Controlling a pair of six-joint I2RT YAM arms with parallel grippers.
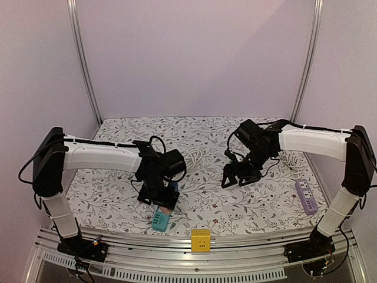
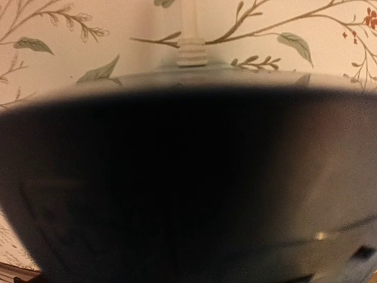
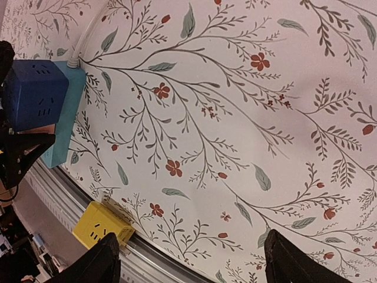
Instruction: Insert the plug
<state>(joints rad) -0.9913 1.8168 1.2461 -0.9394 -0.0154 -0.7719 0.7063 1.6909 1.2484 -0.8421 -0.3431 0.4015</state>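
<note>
A dark blue cube-shaped plug [image 3: 32, 94] sits on the end of a teal power strip [image 3: 62, 127] near the table's front edge. In the top view my left gripper [image 1: 158, 199] stands straight down over the teal strip [image 1: 160, 220] and is open over the blue plug. In the left wrist view the plug [image 2: 188, 188] fills nearly the whole frame and hides the fingers. The strip's white cable end [image 2: 191, 53] shows just beyond it. My right gripper [image 3: 197, 271] is open and empty, hovering above bare cloth at mid table [image 1: 238, 175].
A yellow socket cube [image 1: 200, 240] sits on the front rail and also shows in the right wrist view [image 3: 100, 227]. A purple power strip [image 1: 306, 195] lies at the right. A coiled white cable [image 1: 193, 156] lies behind the left gripper on the floral cloth [image 1: 235, 206].
</note>
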